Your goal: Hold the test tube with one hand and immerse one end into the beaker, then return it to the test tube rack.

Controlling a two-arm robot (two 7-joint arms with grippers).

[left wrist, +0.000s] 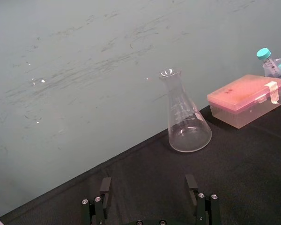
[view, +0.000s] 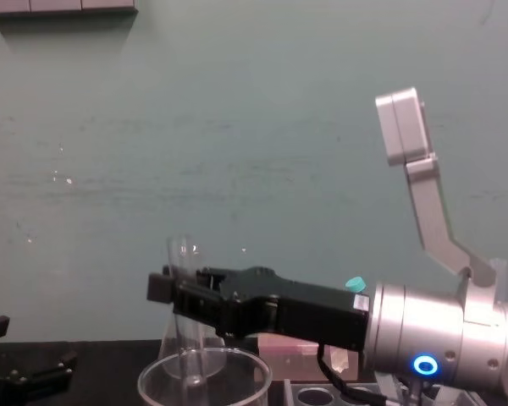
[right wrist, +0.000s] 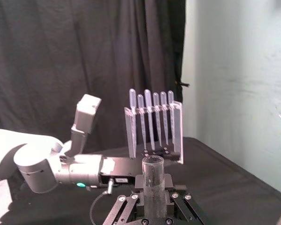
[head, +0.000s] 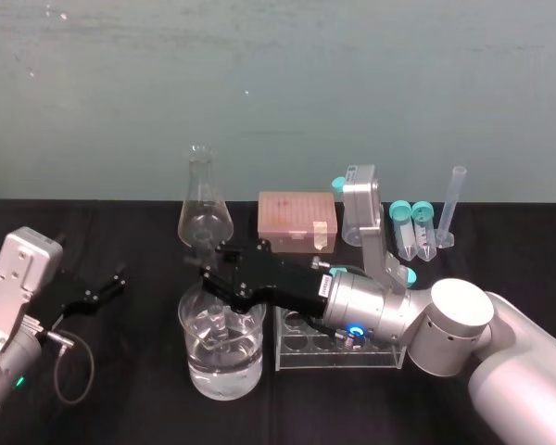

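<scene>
So the right gripper (head: 215,283) is reaching across to the robot's left and hanging right over the beaker (head: 224,375), which is sitting near the front of the black table (head: 120,371) with clear liquid in it. Its black fingers are pinching the test tube (view: 183,254), closed in snug on the glass from both sides, and the right wrist view is showing the tube's open mouth poking up between them. The tube is standing pretty much upright, and from the chest view its rounded lower end is dipping below the beaker's rim; how deep it's going into the liquid I honestly can't tell. The test tube rack (head: 296,348) is sitting just to the right of the beaker, tucked under the silver wrist with the blue ring glowing. Behind all that, a conical flask (head: 204,209), a pink box (head: 295,221), some teal-capped tubes (head: 413,227) and a graduated cylinder (head: 455,206) are lining up along the back. The left gripper (left wrist: 149,187) is just hanging out low on the left side of the table, well apart from the beaker, with its fingers spread wide and nothing between them.
</scene>
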